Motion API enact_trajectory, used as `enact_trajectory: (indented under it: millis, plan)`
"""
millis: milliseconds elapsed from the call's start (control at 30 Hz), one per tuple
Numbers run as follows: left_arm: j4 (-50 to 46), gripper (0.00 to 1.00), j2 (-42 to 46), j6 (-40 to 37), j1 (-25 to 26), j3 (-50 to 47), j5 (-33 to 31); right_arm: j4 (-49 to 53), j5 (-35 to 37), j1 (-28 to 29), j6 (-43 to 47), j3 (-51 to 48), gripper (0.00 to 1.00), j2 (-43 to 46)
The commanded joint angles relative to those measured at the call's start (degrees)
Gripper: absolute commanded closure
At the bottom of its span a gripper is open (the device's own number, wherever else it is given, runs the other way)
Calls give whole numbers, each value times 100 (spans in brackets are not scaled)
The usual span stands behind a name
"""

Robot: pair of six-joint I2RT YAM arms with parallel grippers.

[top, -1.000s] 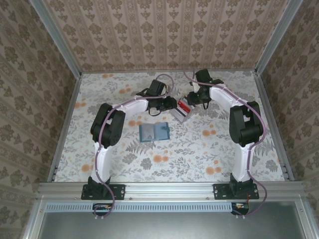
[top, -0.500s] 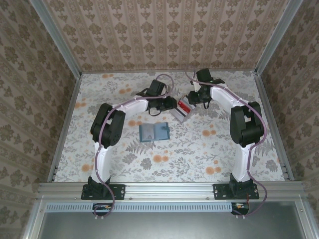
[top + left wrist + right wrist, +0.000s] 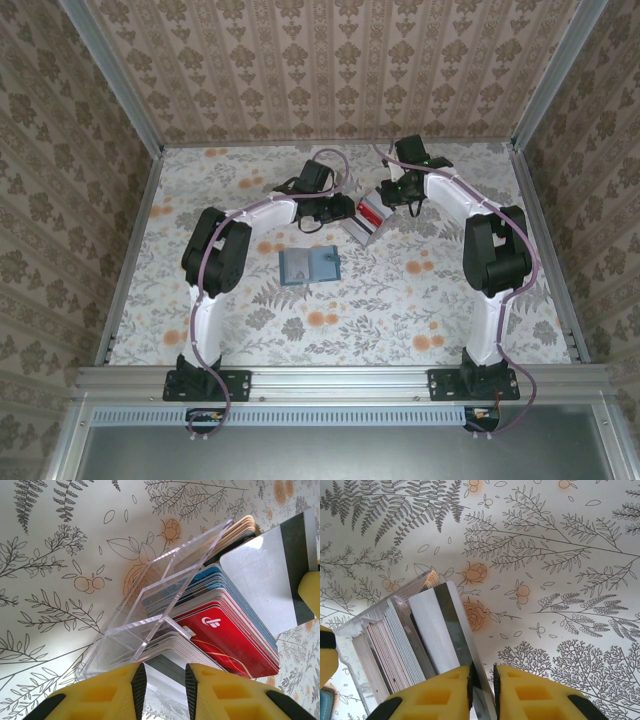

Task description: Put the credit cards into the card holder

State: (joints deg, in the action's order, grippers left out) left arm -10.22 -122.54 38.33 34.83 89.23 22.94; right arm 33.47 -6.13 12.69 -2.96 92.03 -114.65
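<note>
1. From above, one flowered desk (image 3: 400, 300) carries one clear rack (image 3: 360, 230) and one teal card holder (image 3: 308, 265). The holder lies flat on the near-left side of the rack, apart from it. Two arms reach in. The left jaws are at the rack's left side and the right jaws at its far-right side.
2. At the left wrist, the left jaws are part open at the rack's wall. The credit cards (image 3: 225, 625) stand packed on edge inside the rack, too many to count, and one of them shows a red face. One grey-white card (image 3: 260, 575) with a dark stripe stands higher than the rest at the rack's right end.
3. At the right wrist, the right jaws are closing on that one striped card's edge. I cannot tell whether it is clear of the rack.
</note>
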Motion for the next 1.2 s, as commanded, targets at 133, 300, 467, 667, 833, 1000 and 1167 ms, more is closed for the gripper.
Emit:
enact_trajectory:
  millis: [133,300,467,667,833,1000,1167]
  plan:
    - [-276,68,-187,29,-11,-121,-26,45,-128,-58,24,-36,89,415]
    - [-284,68,-108,26,-9,-139,-26,-72,-466,-90,-105,-164,93,614]
    - [-308,68,12,10,-5,-140,-10,-224,-1002,-207,-309,-317,95,824]
    - [-18,67,455,86,15,-400,-139,-714,-1747,-379,-713,-722,97,1189]
    - [196,63,895,107,-38,-627,-115,-1177,-2362,-517,-1153,-1120,99,1512]
    - [379,63,1334,96,-38,-887,-156,-1696,-3030,-609,-1647,-1436,99,1720]
    - [695,62,1802,30,-111,-1391,-254,-2390,-3646,-627,-2251,-1819,99,1909]
